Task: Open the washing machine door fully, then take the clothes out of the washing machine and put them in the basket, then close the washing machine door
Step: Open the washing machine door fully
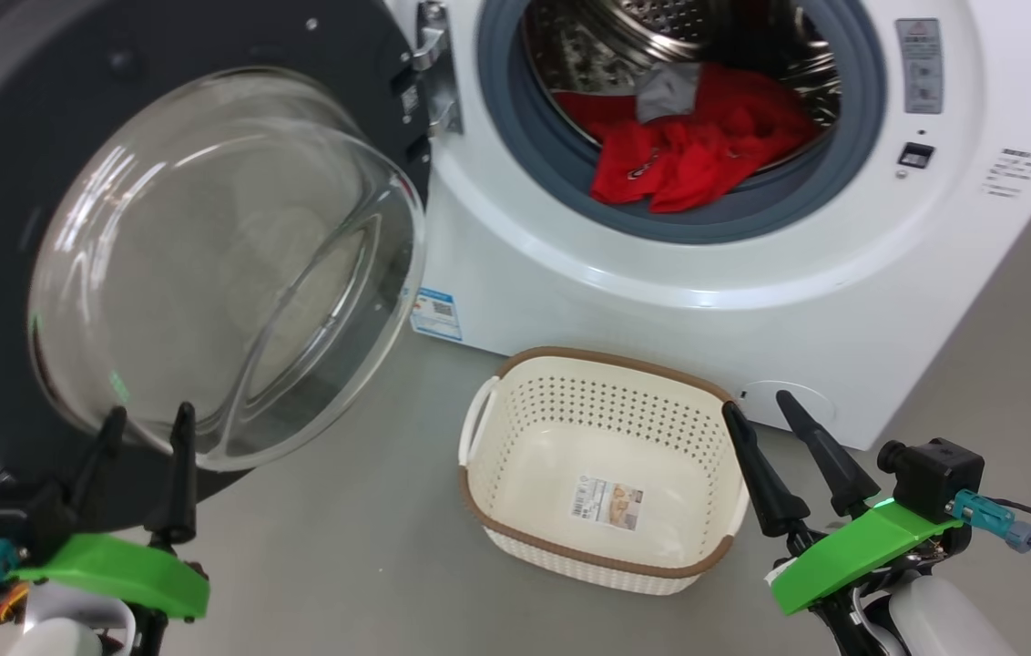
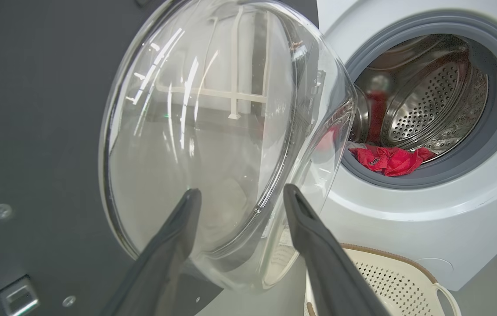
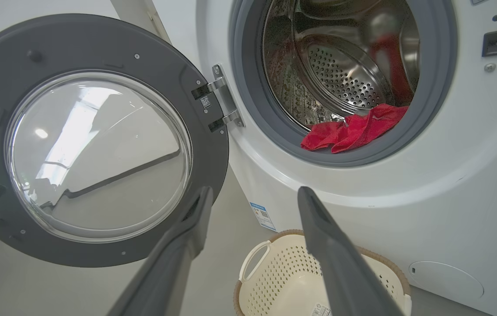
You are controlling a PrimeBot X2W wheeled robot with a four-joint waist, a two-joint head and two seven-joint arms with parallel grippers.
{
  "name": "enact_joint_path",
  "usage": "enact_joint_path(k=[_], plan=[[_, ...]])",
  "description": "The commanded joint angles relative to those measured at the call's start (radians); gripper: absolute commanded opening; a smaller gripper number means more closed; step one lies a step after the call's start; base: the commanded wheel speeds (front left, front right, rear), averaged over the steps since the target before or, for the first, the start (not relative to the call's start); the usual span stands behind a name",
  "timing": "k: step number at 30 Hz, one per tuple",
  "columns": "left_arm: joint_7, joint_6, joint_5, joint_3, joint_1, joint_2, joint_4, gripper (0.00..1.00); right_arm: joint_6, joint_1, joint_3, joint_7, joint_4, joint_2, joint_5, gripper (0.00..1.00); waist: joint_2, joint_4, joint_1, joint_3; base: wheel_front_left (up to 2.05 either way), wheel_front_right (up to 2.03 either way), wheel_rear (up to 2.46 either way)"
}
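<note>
The washing machine door (image 1: 5,137) stands swung open at the left, its clear glass bowl bulging toward me. Red clothes (image 1: 698,150) with a grey piece (image 1: 666,91) lie at the drum's front lip inside the white washing machine (image 1: 661,301). On the floor before it sits the cream basket (image 1: 607,357), with nothing in it but a label sticker. My left gripper (image 1: 149,415) is open just in front of the door's lower glass edge, holding nothing. My right gripper (image 1: 757,403) is open beside the basket's right rim.
The door's hinge (image 1: 433,82) joins it to the machine's left side. A blue label (image 1: 436,312) is stuck low on the machine front. Grey floor lies between the door and the basket. The door glass (image 2: 213,145) looms close ahead of my left fingers.
</note>
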Motion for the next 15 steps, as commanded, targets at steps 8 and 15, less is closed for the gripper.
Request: enact_joint_path(k=[8, 15], plan=[[-0.009, 0.057, 0.011, 0.058, 0.083, 0.028, -0.159, 1.0, 0.007, -0.007, 0.025, -0.012, -0.029, -0.013, 0.006, 1.0, -0.0001, -0.121, 0.0, -0.021, 0.0, 0.0, 0.0], [-0.009, 0.102, 0.026, 0.07, 0.155, 0.008, -0.263, 1.0, 0.007, -0.01, 0.033, -0.012, -0.029, -0.019, 0.006, 1.0, -0.0001, -0.213, 0.0, -0.03, 0.0, 0.0, 0.0]])
